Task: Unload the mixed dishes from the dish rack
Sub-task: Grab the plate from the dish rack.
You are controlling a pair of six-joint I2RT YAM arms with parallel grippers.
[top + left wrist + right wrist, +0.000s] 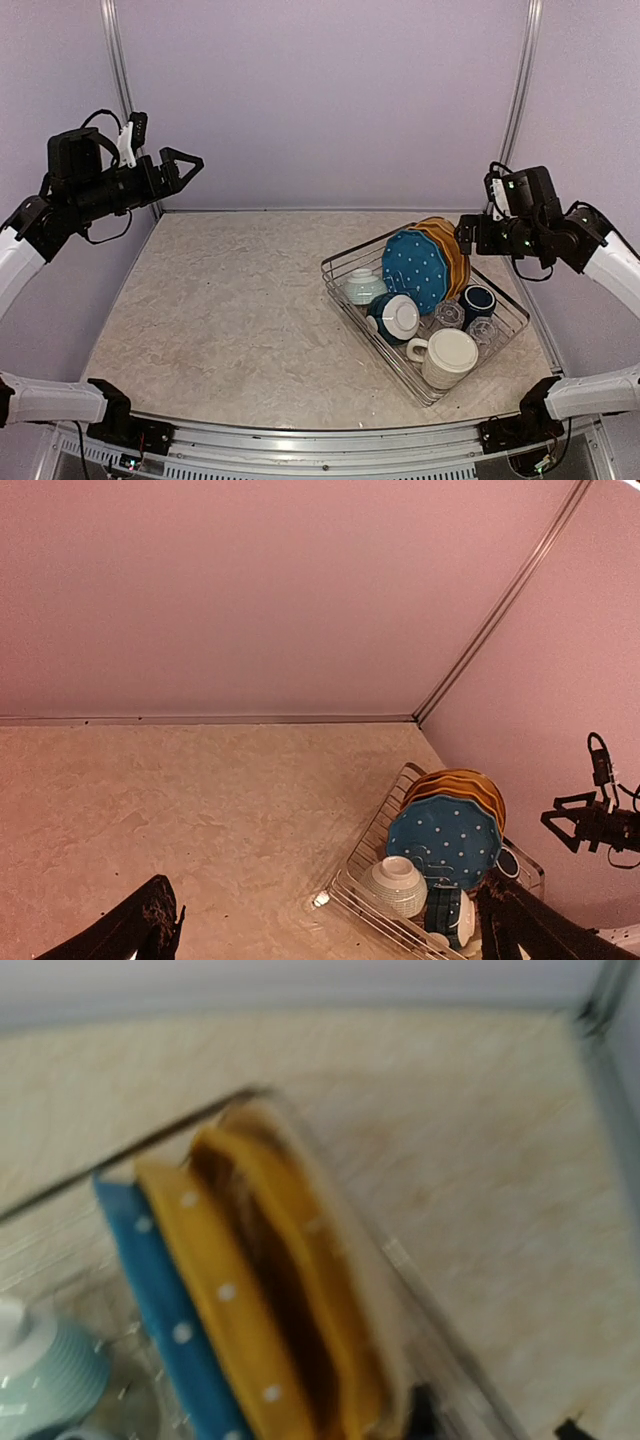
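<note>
The silver wire dish rack [372, 342] sits right of centre on the table. A blue dotted plate [415, 268] and orange plates [450, 243] stand upright at its back. In front are a pale bowl [362, 286], a dark-blue bowl [393, 317], clear glasses [448, 314], a navy mug [477, 299] and a large cream mug [447, 357]. My right gripper [466, 235] hovers open just right of the orange plates' top edge [300, 1260], holding nothing; its view is blurred. My left gripper [185, 165] is open and empty, raised high at the far left, away from the rack [375, 830].
The marbled tabletop [230, 300] stretches left of the rack. Purple walls with metal corner posts [520, 100] enclose the back and sides. The rack's right corner lies near the table's right edge.
</note>
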